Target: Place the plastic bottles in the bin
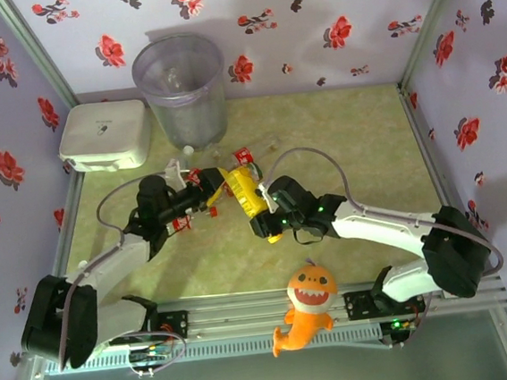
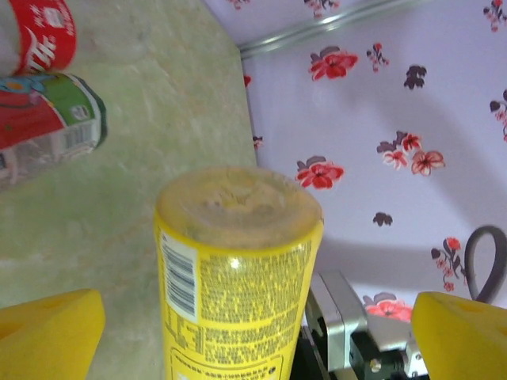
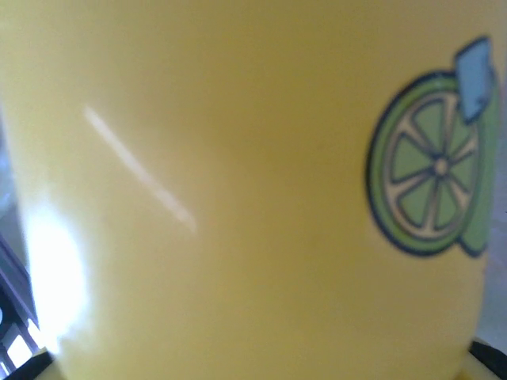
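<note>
The yellow bottle (image 1: 247, 193) is mid-table, in front of the bin (image 1: 181, 89) and apart from it, with its length running roughly toward the near edge. The right gripper (image 1: 265, 211) is clamped on its nearer end. From that wrist, the bottle's yellow wall and a lime-slice badge press right up to the lens.

The left gripper (image 1: 207, 193) sits just beside the bottle's far end, released. In its own wrist view the two yellow fingertips (image 2: 47, 328) stand wide apart. The bottle's round base faces the camera between them, and neither tip touches it. The bottle is held up in the air, well off the table (image 1: 357, 144).

Red-label bottles (image 1: 243, 155) lie on the table around the left gripper, some between the yellow bottle and the bin. Two of them show at the top left of the left wrist view.

The bin stands upright at the back against the flowered wall. A white box (image 1: 105, 137) sits just to its left. An orange shark (image 1: 308, 306) rests at the near rail between the two arm bases.
</note>
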Robot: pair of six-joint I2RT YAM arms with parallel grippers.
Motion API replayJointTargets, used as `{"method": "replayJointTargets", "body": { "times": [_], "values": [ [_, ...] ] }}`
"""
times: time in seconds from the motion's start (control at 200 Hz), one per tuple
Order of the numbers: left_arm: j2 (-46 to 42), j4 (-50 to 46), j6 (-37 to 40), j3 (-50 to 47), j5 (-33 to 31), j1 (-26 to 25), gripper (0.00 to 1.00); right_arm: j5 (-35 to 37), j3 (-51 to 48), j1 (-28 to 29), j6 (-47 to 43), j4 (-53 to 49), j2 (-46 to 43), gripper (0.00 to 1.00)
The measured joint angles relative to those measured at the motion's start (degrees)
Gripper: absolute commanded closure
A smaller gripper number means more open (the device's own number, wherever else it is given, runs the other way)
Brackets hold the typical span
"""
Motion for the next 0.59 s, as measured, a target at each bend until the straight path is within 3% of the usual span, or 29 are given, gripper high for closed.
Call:
{"method": "replayJointTargets", "body": {
  "times": [0.4, 0.595],
  "values": [
    [9.18, 3.89, -0.33, 1.68, -0.20, -5.09, 0.08, -3.48, 0.02, -0.09, -0.61, 4.42, 1.31, 0.56],
    [11.50, 6.29, -0.44, 2.27, -0.52, -5.86, 0.26, -3.87, 0.09, -0.09, -0.57, 5.66, 2.36, 0.56]
  ]
}}
